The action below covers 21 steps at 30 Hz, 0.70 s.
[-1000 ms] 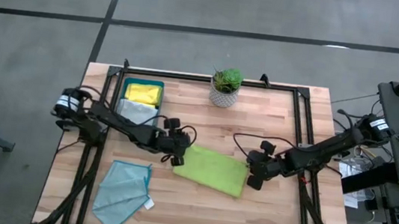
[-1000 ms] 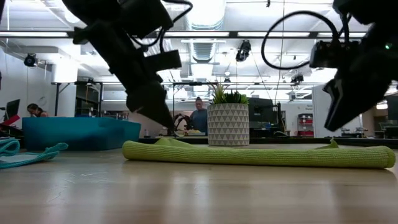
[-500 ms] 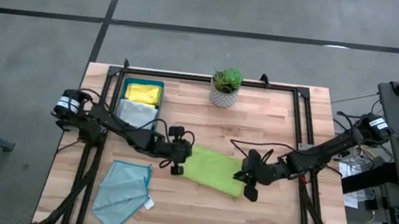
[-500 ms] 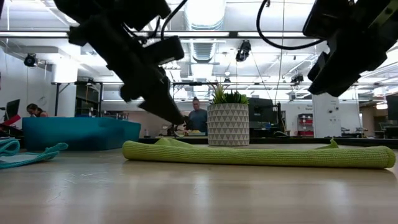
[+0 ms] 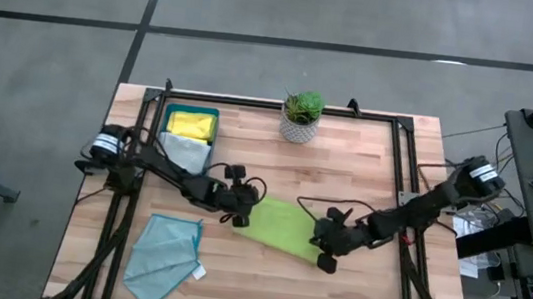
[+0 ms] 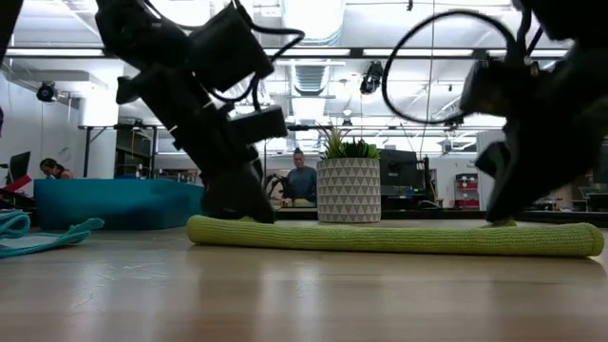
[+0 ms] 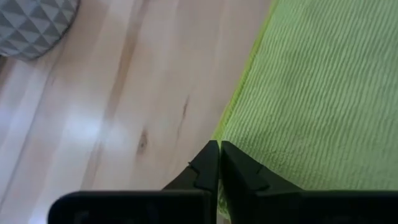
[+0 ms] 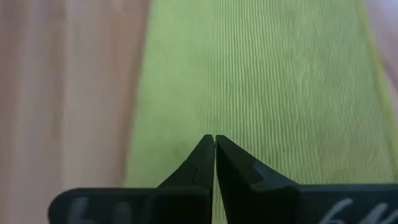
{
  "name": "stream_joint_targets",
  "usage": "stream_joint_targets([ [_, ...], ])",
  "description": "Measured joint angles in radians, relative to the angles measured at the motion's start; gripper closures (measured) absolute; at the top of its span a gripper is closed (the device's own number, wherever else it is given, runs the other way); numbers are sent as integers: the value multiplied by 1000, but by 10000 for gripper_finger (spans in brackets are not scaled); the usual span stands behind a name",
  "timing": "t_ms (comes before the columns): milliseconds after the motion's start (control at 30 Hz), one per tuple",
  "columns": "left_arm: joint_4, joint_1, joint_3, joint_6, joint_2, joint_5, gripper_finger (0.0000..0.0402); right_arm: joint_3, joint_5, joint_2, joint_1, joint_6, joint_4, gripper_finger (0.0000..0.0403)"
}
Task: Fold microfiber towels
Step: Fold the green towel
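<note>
A lime green towel [image 7: 323, 93] of finely ribbed, matt cloth is shown on a bench [image 7: 143, 81] of pale, smooth wood with a slight sheen; matt dark plastic is seen on the left tool [image 7: 219, 163].

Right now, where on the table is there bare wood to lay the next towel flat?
Bare wood lies right of the plant, above the right arm, and along the near edge right of the teal towel. The middle is crowded: both grippers, left and right, are shut on the green towel. The tray fills the far left corner.
</note>
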<state>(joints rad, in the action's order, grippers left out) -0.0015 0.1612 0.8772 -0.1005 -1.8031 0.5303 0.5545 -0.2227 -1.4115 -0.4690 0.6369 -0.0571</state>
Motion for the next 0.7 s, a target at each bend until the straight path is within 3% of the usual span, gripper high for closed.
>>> stream_joint_targets([
  [267, -88, 0, 5, -52, 2, -1, 398, 7, 16, -32, 31, -49, 140, 394],
  [533, -203, -2, 16, -104, 90, 1, 398, 4, 12, 95, 146, -281, 378, 394],
  [700, -202, -1, 16, -104, 155, -1, 398, 10, 20, 197, 215, -333, 452, 394],
])
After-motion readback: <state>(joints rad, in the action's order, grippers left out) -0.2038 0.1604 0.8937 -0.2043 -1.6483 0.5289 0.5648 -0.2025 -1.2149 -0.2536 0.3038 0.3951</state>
